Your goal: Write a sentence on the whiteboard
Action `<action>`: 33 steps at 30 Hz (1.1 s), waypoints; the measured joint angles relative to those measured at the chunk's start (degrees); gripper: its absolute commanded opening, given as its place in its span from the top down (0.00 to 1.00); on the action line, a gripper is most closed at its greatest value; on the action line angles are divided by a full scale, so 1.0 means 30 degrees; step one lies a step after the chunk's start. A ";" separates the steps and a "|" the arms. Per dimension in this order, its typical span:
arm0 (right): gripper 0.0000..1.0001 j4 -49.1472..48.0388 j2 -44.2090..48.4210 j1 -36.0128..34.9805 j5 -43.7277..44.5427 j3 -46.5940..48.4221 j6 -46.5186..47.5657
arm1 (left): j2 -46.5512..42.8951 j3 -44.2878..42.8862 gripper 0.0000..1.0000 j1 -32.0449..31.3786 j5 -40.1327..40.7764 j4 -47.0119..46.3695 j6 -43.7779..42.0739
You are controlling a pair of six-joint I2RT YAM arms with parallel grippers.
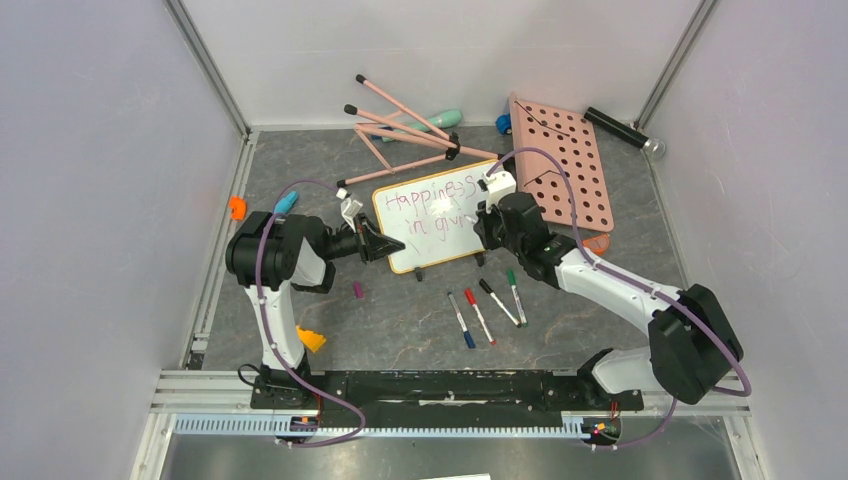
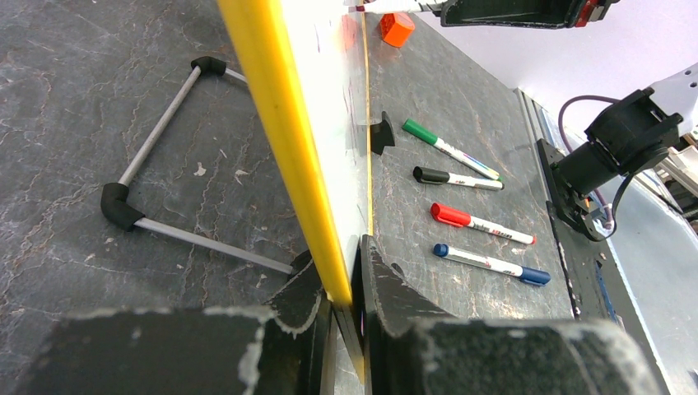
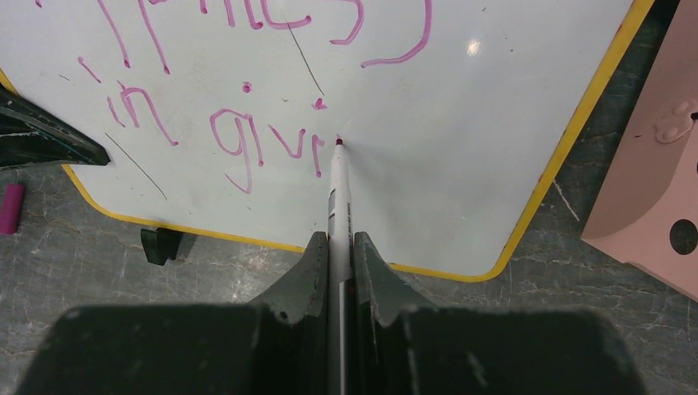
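Whiteboard (image 1: 435, 248) stood at mid-table on small black feet. Its left edge was pinched between the closed fingers of the left gripper (image 2: 346, 309). The sentence (image 3: 247, 140) read "Happiness" above "in givi" in purple-pink. The right wrist view cut off the top of the upper line, and in the overhead view the right arm hid the end of the lower line. From the left wrist the board showed nearly edge-on, so the writing was illegible. The right gripper (image 3: 337, 255) was clamped on a marker (image 3: 338, 193) whose tip touched the board just after the last stroke. Four capped markers (image 1: 487, 305) lay near, in front. A pink pegboard (image 1: 565, 165) lay beside the board's right end.
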State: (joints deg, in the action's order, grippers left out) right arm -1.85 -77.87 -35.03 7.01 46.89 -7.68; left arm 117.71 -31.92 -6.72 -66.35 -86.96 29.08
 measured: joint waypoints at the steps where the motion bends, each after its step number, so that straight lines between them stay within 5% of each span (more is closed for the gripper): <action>1: 1.00 -0.0007 0.0000 0.0000 0.0000 -0.0007 -0.0007 | 0.0000 0.0000 0.97 0.0000 0.0000 0.0000 0.0000; 33: 1.00 0.0073 -0.0066 0.0481 -0.0197 0.0051 -0.0138 | 0.0000 0.0000 0.97 0.0000 0.0058 0.0029 0.0015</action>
State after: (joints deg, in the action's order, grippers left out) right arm -1.63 -78.06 -33.58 6.42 47.05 -8.10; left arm 117.71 -31.92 -6.72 -66.17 -86.87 29.12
